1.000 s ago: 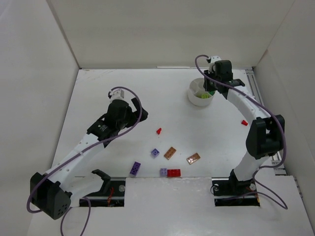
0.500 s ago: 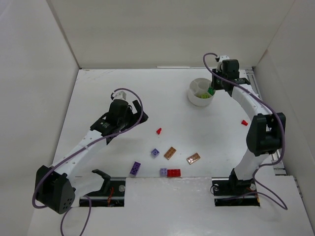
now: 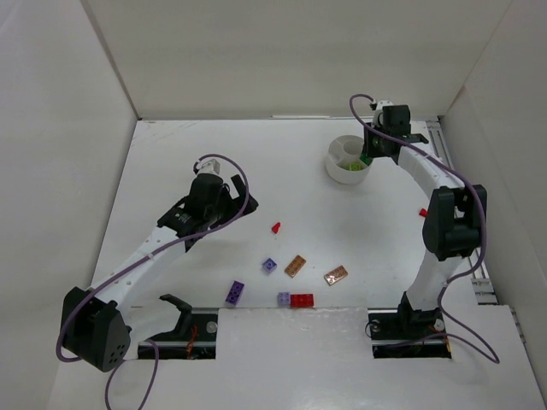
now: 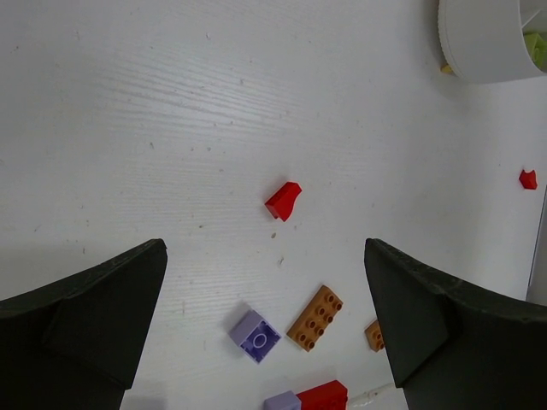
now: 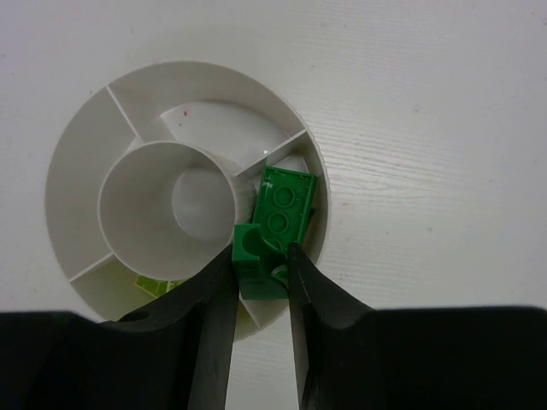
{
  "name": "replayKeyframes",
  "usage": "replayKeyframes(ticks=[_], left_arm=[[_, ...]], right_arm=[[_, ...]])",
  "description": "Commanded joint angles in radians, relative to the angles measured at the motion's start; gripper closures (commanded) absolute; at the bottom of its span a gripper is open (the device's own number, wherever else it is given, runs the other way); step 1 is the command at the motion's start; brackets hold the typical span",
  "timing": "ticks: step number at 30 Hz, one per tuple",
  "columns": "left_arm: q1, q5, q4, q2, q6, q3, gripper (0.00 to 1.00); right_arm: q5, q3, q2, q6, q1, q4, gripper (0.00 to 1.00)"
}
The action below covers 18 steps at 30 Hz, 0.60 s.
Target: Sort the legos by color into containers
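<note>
Well forward, right claw [image 5: 261,256] pinches green brick [image 5: 259,275] over dish [image 5: 81,162].

The table [image 3: 282,171] is viewed from above; the dish [image 3: 346,176], shared by all views, is seen close under the right pincer [image 5: 261,256].

The white worktop [image 3: 171,154] carries a small red wedge [image 4: 283,201] just ahead of the wide-spread left claw [image 4: 263,252]. Closer in, within its span, a lilac cube [image 4: 255,335] lies just beside an orange-brown plate [image 4: 314,318], with a second orange-brown plate [image 4: 373,335], a red brick [image 4: 323,396] and another lilac piece [image 4: 282,401] nearby. A purple brick [image 3: 235,293] lies farther back from that claw. The round white dish [image 5: 77,171] stands directly under the right claw [image 5: 261,256], and one more small red piece [image 3: 423,213] lies well behind that claw.
</note>
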Motion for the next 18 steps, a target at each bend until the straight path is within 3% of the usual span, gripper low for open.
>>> replayKeyframes(ticks=[1,7,14,18], left_arm=[[0.003,0.012,0.030,-0.035,0.016,-0.012,0.00],[0.003,0.033,0.039,-0.035,0.016,-0.012,0.00],[0.003,0.061,0.039,-0.026,0.016,-0.012,0.00],[0.003,0.084,0.039,-0.026,0.034,-0.034,0.00]], right_arm=[[-0.027,0.052,-0.022,-0.012,-0.005,0.027,0.65],[-0.045,0.043,-0.052,-0.012,-0.005,0.027,0.56],[-0.080,0.009,-0.103,-0.012,-0.005,0.017,0.56],[-0.074,-0.061,-0.231,0.003,0.006,0.017,0.55]])
